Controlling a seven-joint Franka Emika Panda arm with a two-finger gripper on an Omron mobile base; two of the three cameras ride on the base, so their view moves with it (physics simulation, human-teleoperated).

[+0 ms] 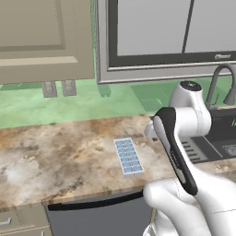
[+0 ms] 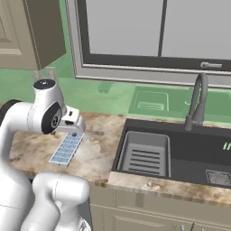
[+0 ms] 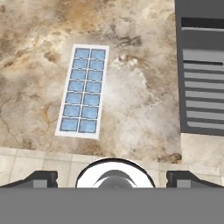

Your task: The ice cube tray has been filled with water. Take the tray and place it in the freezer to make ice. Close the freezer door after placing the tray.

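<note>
Tray waiting on the bench, nothing picked up yet.

On the marbled bench (image 1: 55, 152), left of the dark sink (image 2: 180, 149), the ice cube tray (image 1: 128, 157) lying flat near the front edge; above it the tool (image 3: 112, 177), wide open and empty. Likely risks: tilting on lift and spilling water, or nudging the tray off the front edge with an off-centre pinch.
</note>
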